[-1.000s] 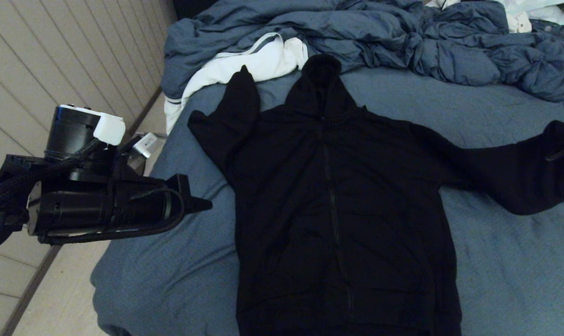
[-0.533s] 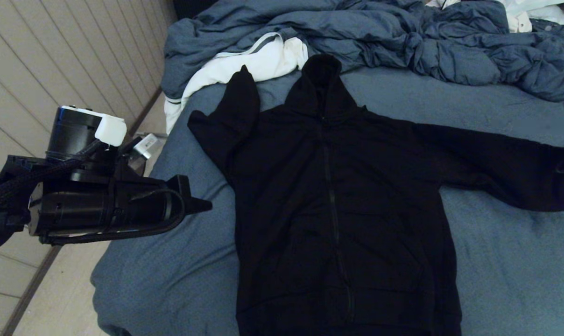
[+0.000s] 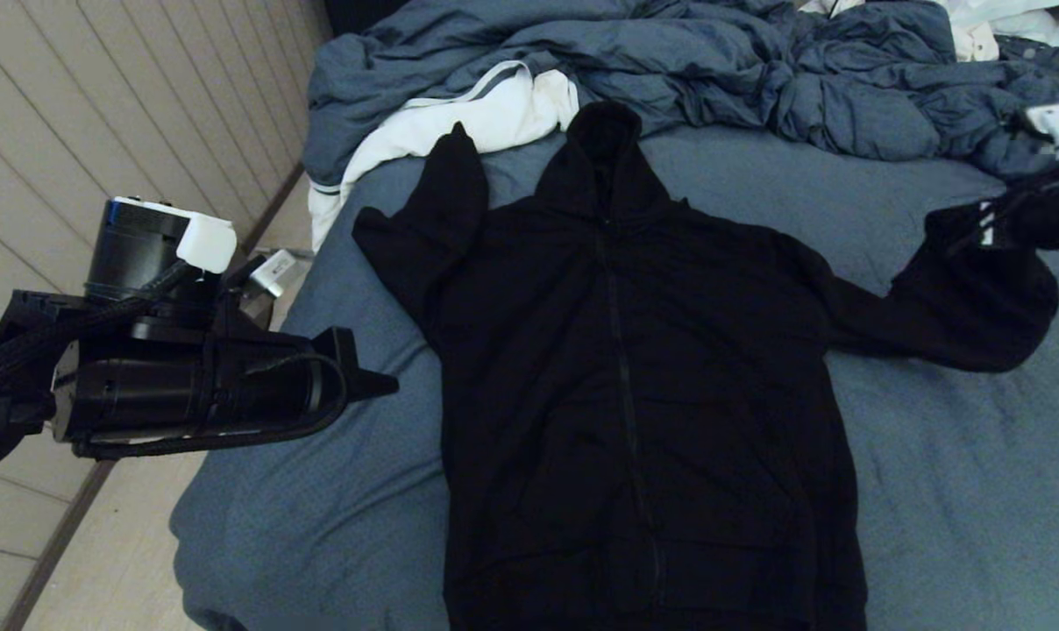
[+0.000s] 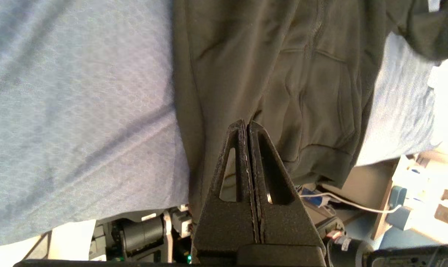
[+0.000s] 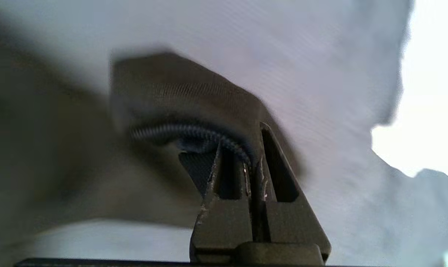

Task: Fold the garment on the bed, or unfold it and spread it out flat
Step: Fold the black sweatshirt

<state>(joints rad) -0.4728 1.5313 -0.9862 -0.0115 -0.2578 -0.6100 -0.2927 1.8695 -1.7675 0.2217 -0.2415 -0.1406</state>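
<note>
The garment, a black zip-front hoodie, lies front up on the bed with its hood toward the far side. One sleeve is bent up toward the white cloth. The other sleeve stretches right, its end raised. My right gripper is shut on that sleeve's cuff; in the right wrist view the ribbed cuff edge sits between the tips of the right gripper. My left gripper hovers by the bed's left side, shut and empty. In the left wrist view the left gripper points over the hoodie's hem.
A crumpled blue-grey duvet fills the far side of the bed. A white cloth with grey stripes lies at the far left corner. Bare floor runs along the bed's left edge. Bare sheet lies right of the hoodie's body.
The right gripper, holding the cuff, swung out past the right edge and then came back in and farther up the bed; the sleeve now bends upward. The left arm has not moved.
</note>
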